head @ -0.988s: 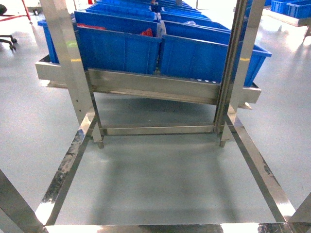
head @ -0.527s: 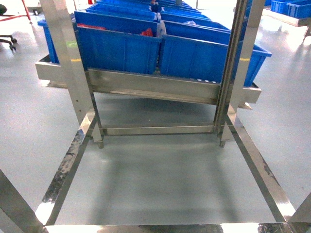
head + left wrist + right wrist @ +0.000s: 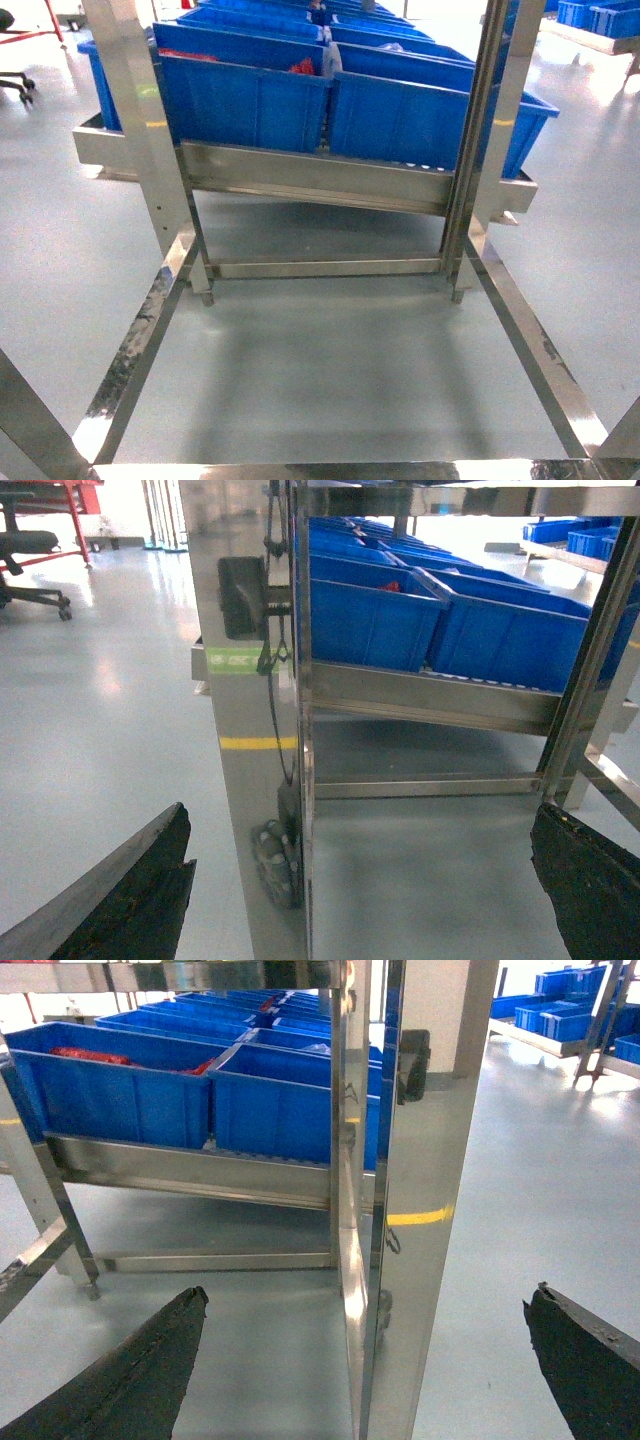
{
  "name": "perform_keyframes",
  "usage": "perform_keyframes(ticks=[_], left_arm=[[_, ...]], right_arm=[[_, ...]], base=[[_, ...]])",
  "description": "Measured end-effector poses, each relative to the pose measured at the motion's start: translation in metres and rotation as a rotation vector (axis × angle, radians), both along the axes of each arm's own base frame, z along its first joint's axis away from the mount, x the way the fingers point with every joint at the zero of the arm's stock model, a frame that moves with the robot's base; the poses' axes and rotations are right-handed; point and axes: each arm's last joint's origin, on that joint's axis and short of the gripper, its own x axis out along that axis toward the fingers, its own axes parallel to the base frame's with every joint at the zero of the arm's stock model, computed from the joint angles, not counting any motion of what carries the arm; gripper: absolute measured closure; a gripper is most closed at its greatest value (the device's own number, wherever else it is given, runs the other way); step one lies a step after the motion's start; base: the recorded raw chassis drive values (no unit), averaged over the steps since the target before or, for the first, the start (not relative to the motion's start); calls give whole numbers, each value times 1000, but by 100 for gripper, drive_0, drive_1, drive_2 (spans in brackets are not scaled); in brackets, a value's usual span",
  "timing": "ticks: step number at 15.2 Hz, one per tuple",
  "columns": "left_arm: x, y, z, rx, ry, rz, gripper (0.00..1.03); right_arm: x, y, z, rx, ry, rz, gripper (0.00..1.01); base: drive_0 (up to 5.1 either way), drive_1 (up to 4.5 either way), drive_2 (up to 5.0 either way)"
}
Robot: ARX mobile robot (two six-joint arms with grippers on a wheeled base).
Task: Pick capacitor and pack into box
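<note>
From the head view we see red-orange items, likely capacitors, in the left blue open plastic bin (image 3: pixel 245 100) on the steel rack (image 3: pixel 310 180), ahead; no pink box.

Our left end effector (image 3: pixel 365 880) gapes wide, empty.

Our right end effector (image 3: pixel 365 1360) likewise; neither looks nearer.

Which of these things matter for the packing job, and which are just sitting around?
For the job: left gripper, open and empty; right gripper, open and empty. The capacitor and box are not in view.

Just around: blue bins; red items inside, too small to identify; steel rack; office chair.
</note>
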Motion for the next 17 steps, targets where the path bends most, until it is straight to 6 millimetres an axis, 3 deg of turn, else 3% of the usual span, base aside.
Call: perform_keyframes(ticks=[17], left_arm=[[0, 0, 0, 0, 0, 0, 5]], right_arm=[[0, 0, 0, 0, 0, 0, 3]], base=[[0, 0, 0]])
